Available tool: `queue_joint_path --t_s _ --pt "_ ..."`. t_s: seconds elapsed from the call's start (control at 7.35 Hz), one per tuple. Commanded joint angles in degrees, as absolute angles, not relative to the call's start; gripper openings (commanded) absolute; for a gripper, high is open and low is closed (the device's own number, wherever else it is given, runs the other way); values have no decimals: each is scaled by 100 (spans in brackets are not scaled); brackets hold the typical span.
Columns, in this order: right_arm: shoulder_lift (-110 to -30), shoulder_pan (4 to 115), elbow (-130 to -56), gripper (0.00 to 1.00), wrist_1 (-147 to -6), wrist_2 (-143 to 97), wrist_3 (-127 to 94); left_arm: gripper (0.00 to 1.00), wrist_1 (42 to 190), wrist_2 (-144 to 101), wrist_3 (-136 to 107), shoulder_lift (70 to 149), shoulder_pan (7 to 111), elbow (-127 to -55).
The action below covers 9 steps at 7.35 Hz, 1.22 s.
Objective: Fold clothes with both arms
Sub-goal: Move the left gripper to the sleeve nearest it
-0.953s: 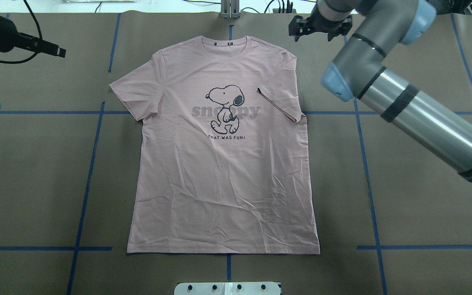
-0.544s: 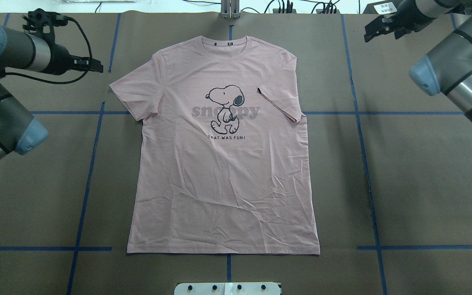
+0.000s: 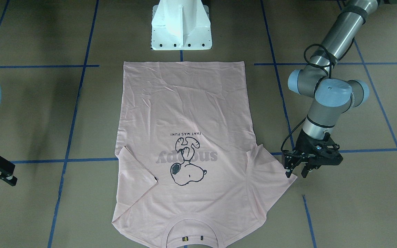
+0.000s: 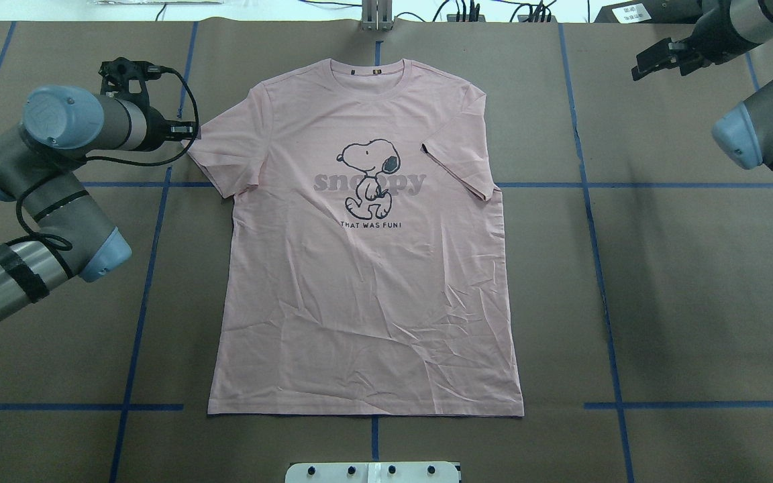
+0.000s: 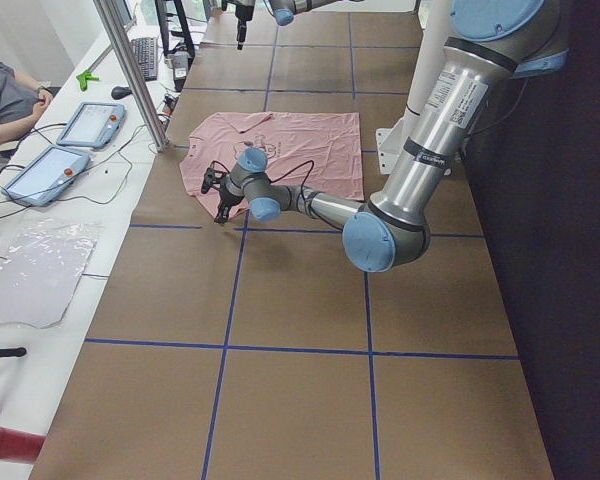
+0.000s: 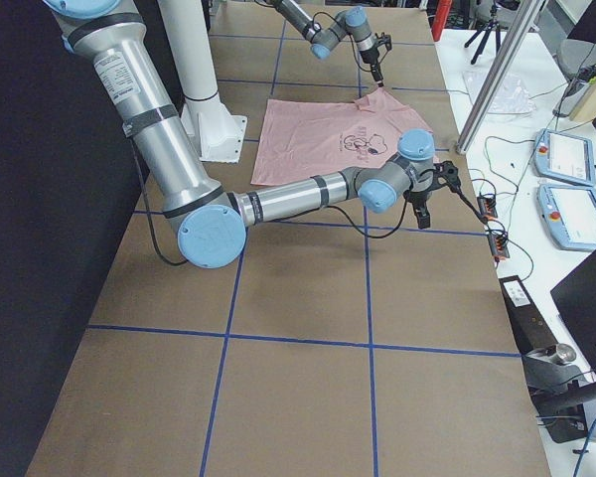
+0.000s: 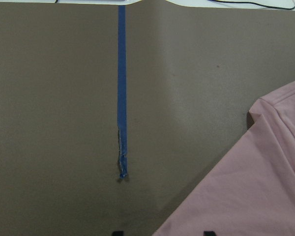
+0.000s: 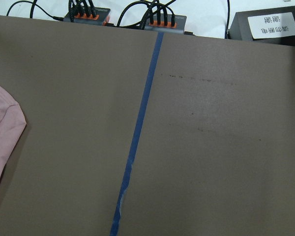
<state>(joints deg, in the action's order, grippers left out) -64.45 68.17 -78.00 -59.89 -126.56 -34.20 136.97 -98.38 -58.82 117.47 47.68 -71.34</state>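
Left pincer (image 3: 295, 171) now beside T-shirt (image 4: 359, 282) sleeve

Open table (image 4: 682, 302) flanks the T-shirt (image 4: 366, 282) both sides — only the white pedestal (image 3: 181, 26) (by the hem) and the left gripper stand close.

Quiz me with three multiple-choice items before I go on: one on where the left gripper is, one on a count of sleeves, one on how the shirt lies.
1. Where is the left gripper?
A. over the collar
B. at the bottom hem
C. at the tip of the spread sleeve

2. How many sleeves lie folded in over the T-shirt?
A. none
B. one
C. two

3. How does the T-shirt lie?
A. flat, print up
B. flat, print down
C. bunched in a heap

Answers:
1 C, it stands at that sleeve's outer edge.
2 B, only the sleeve on the robot's right is folded in.
3 A, the dog print faces up on the spread-out shirt.
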Motion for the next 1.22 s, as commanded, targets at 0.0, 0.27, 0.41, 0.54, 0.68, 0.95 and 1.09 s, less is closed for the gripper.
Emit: queue_joint_path --t_s 0.0,0.27,0.41,0.54,0.68,0.95,1.09 --pt "-6460 6812 -7822 100 -5985 -12656 -3428 56 13964 -9782 -5924 11821 4711 -6779" --pt "-6460 6812 -7822 100 -5985 -12656 -3428 52 14036 -9782 -5915 11883 4702 -6662" --pt "-6460 6812 -7822 100 -5994 -12648 -3428 30 14036 -9791 -5924 11926 4711 -6662" --pt "-6451 6812 -7822 100 -5994 -12647 -3428 0 14036 -9791 -5915 11935 4711 -6662" --pt "-6451 6812 -7822 100 -5994 -12639 -3428 0 14045 -9800 -5889 11936 4702 -6688" --pt "-6442 6812 -7813 100 -5994 -12630 -3428 0 13967 -9843 -5845 11944 4711 -6889" --pt "-6434 6812 -7822 100 -5994 -12630 -3436 0 13566 -9844 -5845 11962 4711 -7221"
